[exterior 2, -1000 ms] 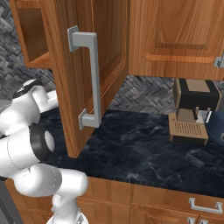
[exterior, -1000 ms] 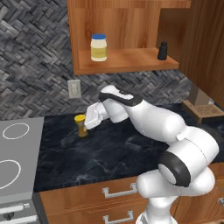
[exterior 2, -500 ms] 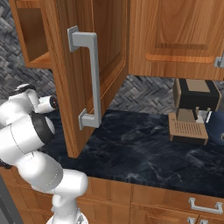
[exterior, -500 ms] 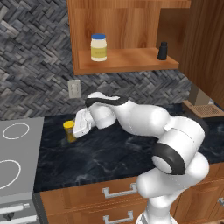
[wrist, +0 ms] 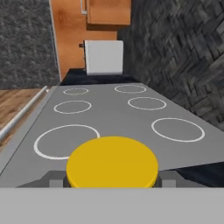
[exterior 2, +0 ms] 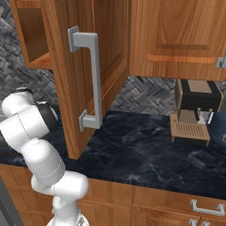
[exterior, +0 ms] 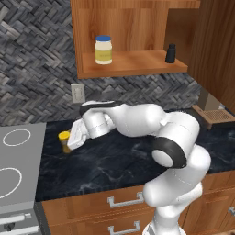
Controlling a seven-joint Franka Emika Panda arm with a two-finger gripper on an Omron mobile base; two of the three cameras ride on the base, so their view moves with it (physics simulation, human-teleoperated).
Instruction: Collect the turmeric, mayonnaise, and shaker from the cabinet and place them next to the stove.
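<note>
My gripper (exterior: 69, 143) is shut on the turmeric (exterior: 64, 137), a small yellow-lidded jar held low over the black counter, just right of the stove (exterior: 18, 156). Looking along the hand, the turmeric's yellow lid (wrist: 112, 159) sits between the fingertips of the gripper (wrist: 112, 180), with the stove's grey top and white rings (wrist: 131, 118) beyond. The mayonnaise (exterior: 103, 49), cream with a blue lid, stands on the cabinet shelf (exterior: 137, 65) at the left. The dark shaker (exterior: 170, 53) stands at the shelf's right end.
A wall outlet (exterior: 77, 93) is on the tiled wall above the jar. The open cabinet door (exterior 2: 84, 75) hangs over the counter right of the arm. A coffee machine (exterior 2: 194, 110) stands at the far right. Drawers (exterior: 124, 202) run below the counter.
The gripper has carried the turmeric leftward along the counter toward the stove and a little lower. The mayonnaise and shaker have not moved.
</note>
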